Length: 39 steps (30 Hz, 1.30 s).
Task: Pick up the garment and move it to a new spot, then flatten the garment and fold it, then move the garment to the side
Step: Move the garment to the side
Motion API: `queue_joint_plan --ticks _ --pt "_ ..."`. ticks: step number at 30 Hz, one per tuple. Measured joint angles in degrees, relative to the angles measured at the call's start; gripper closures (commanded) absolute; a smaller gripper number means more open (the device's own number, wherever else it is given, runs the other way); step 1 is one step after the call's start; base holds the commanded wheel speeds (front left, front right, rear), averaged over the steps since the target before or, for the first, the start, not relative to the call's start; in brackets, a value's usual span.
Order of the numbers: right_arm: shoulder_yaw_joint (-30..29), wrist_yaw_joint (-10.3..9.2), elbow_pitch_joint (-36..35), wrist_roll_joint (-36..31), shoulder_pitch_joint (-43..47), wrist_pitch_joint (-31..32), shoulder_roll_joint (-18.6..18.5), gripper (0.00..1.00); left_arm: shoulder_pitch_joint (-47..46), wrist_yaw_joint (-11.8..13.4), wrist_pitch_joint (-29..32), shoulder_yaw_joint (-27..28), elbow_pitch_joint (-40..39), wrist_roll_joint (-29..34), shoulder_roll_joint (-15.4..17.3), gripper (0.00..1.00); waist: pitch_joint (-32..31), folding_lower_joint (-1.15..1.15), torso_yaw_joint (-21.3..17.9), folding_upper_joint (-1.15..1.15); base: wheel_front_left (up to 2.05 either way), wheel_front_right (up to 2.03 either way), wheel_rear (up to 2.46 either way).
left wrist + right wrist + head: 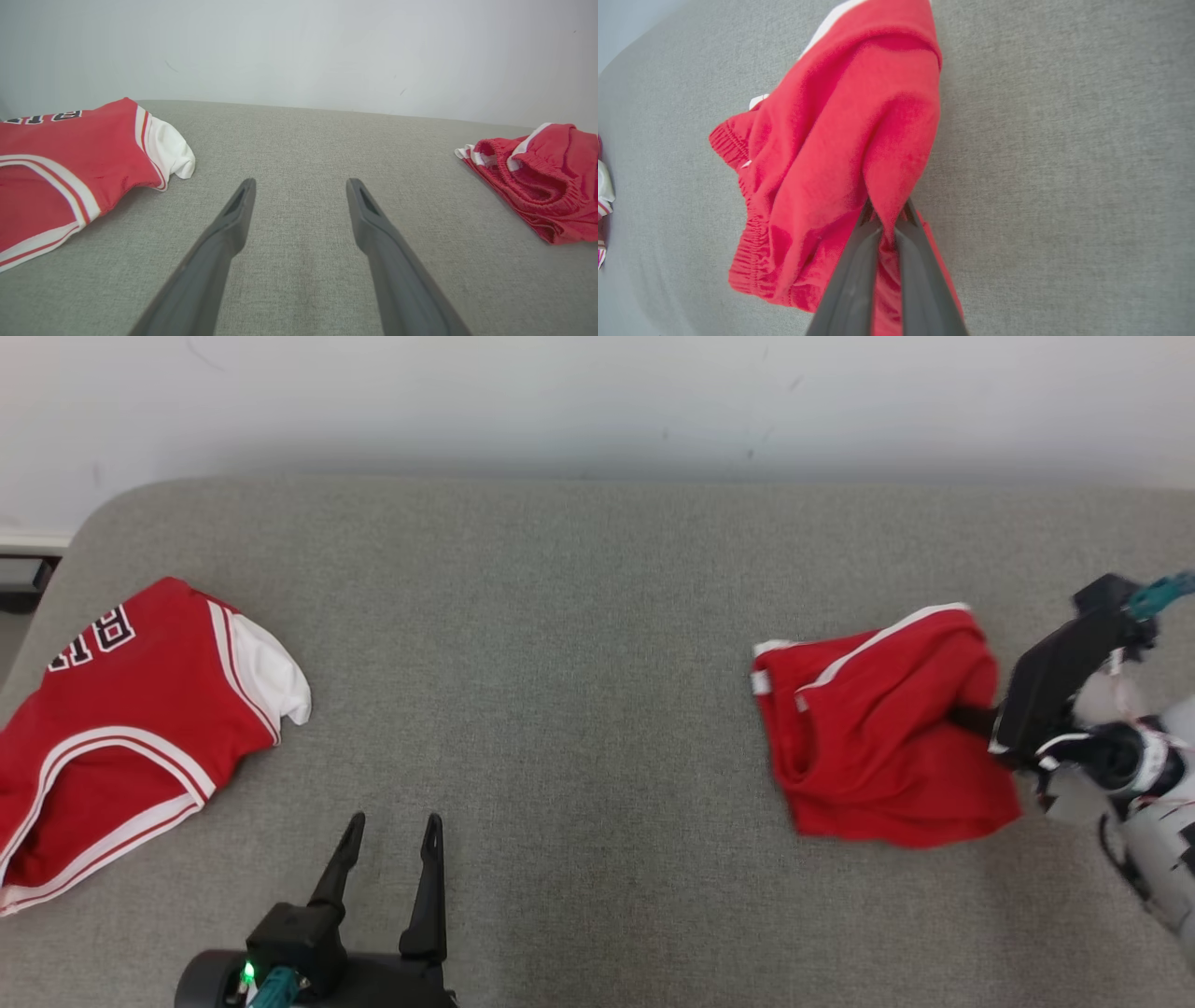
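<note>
Left gripper [393, 823]: nearest the robot, low in the head view and left of centre. Its 2 fingers point away from the robot, released and spread wide. In the left wrist view the left gripper [301, 186] has only bare grey cloth between the fingers, and they touch no garment.

Table [560, 663]: grey fabric top with a rounded far-left corner.

Right gripper [971, 719]: further out, at the right edge. The pale forearm comes in from the lower right, the dark gripper body slants up, and the fingers point toward the robot's left into the red shorts [878, 756]. In the right wrist view the right gripper [887, 217] is clenched on a pinch of the shorts [831, 154]. The cloth is drawn into a ridge running to the fingertips. The elastic waistband faces away from the gripper. I cannot tell whether the lower edge rests on the table.

Shorts location: right part of the table, seen at far right from the left wrist [546, 186].

Red jersey [121, 709]: white trim, lies on the left part, well apart from both grippers.

White wall [560, 401] behind the table.
</note>
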Motion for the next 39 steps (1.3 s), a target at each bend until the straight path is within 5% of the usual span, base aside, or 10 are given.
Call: queue_joint_plan --ticks 25,39 --pt "-2.7 1.51 1.3 -5.3 -15.2 0.6 -15.5 1.00 -4.6 0.5 0.8 -0.9 -9.8 4.5 0.0 0.00 12.8 0.01 -2.3 0.00 0.00 0.00 0.00" --pt "-2.1 3.01 4.6 -9.4 -21.5 0.5 -20.7 1.00 -7.0 0.5 2.3 -1.2 -11.1 6.2 0.1 0.00 18.4 0.00 -2.5 0.00 0.00 0.00 0.00"
